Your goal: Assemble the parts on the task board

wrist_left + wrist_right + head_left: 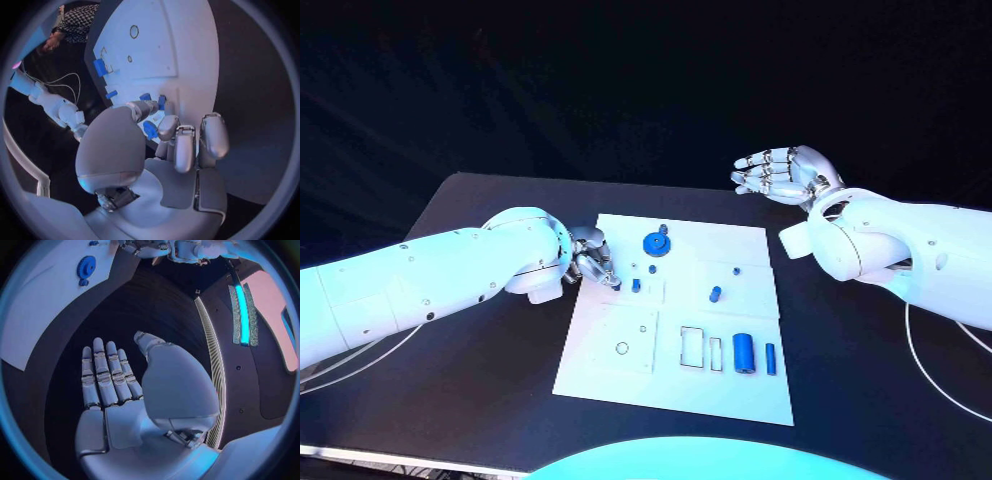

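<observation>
Across the middle of the black table (473, 420) lies the white task board (733, 390), the largest thing in the scene, with the blue parts spread over it. From the left comes the left arm, and the left hand (589, 256) sits low over the board's left edge, fingers curled in toward a small blue peg (636, 285) just beside them; the left wrist view has blue pieces close against the fingertips (167, 126), and one seems to be pinched. Off past the board's far right corner the right hand (783, 173) hangs above the table, fingers straight and slightly apart, holding nothing. On the board, a round blue gear (655, 243) lies at the far middle, another short blue peg (715, 294) sits right of centre, and a blue cylinder (744, 353) with a thin blue bar (770, 358) lie near the near right, next to outlined slots. The step looks like placing a small peg at the left side; next, the hand would need to open and let it go.
</observation>
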`<state>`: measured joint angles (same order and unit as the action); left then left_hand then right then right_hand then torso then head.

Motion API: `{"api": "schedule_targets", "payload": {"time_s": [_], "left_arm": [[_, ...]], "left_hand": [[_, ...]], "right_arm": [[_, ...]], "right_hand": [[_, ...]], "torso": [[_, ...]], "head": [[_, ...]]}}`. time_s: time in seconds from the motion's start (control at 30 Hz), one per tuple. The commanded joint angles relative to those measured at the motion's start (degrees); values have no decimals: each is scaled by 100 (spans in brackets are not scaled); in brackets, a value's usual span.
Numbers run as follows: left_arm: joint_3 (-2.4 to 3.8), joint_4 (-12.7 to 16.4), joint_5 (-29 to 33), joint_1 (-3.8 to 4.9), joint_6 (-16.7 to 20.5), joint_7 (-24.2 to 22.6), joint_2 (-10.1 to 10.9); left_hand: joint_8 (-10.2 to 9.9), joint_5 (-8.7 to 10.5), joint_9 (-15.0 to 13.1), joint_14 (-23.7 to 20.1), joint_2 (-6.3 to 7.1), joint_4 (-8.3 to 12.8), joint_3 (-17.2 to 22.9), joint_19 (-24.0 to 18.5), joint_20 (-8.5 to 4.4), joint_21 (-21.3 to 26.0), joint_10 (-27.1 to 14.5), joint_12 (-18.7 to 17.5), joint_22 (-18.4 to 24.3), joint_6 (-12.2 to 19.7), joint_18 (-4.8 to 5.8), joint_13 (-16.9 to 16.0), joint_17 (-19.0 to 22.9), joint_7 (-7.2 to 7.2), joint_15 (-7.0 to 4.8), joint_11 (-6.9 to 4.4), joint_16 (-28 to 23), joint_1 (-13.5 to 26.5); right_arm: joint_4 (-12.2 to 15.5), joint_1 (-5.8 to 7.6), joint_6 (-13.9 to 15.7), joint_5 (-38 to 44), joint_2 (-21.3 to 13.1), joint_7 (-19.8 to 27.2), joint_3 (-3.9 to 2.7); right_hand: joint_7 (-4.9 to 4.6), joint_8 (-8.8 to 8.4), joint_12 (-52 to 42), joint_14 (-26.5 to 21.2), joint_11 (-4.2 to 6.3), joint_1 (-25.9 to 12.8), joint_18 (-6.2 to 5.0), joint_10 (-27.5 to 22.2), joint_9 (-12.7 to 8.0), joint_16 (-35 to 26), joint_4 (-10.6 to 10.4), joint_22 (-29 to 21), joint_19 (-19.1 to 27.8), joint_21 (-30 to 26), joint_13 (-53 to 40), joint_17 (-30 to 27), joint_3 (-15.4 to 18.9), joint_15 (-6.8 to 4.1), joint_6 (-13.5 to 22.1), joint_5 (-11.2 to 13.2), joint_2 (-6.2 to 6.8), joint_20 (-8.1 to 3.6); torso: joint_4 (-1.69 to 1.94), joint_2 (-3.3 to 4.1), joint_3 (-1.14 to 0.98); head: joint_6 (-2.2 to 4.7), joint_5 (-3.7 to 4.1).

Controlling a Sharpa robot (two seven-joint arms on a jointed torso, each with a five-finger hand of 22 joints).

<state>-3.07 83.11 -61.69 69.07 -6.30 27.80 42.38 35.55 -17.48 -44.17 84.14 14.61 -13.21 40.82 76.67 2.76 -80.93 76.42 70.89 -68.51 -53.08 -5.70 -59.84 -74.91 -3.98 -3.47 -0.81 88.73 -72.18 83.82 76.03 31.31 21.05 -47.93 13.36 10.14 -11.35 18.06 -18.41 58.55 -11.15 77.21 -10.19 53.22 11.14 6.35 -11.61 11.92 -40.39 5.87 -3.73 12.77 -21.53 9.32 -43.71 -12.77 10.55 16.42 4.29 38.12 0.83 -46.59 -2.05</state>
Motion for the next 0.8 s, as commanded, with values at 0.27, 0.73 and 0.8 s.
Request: {"api": "schedule_targets", "payload": {"time_s": [0.27,0.73,0.8], "left_arm": [[-19,-49,57,-50,-191,149,-123],[-21,-65,55,-63,-189,183,-154],[-21,-68,25,-63,-182,192,-155]], "left_hand": [[46,-368,-60,547,38,1007,1026,53,-38,-54,142,79,-49,-150,113,-79,-1366,71,-65,-29,64,260],[114,-383,-115,551,58,1021,934,92,-62,-77,323,271,-108,-238,125,-344,-1381,136,-96,-77,71,424],[115,-383,-115,552,57,1021,933,92,-62,-77,325,273,-109,-239,126,-347,-1386,136,-96,-77,73,425]], "right_arm": [[12,-2,-94,15,-8,35,-1],[19,-2,-98,15,-18,33,-1],[19,-2,-97,15,-18,32,-1]], "right_hand": [[-358,-20,36,32,-16,-47,-36,44,-6,-33,26,-8,56,-3,7,-8,4,-8,-42,14,-14,1],[-358,-22,39,32,-16,-46,-34,43,-8,-36,30,-18,65,-9,8,-14,3,-7,-41,14,-12,1],[-358,-22,39,32,-16,-46,-34,43,-8,-36,30,-18,65,-9,8,-14,3,-7,-41,14,-12,1]], "torso": [[-7,1,-2],[2,1,1],[2,1,2]], "head": [[7,-4],[-7,18],[-11,17]]}}
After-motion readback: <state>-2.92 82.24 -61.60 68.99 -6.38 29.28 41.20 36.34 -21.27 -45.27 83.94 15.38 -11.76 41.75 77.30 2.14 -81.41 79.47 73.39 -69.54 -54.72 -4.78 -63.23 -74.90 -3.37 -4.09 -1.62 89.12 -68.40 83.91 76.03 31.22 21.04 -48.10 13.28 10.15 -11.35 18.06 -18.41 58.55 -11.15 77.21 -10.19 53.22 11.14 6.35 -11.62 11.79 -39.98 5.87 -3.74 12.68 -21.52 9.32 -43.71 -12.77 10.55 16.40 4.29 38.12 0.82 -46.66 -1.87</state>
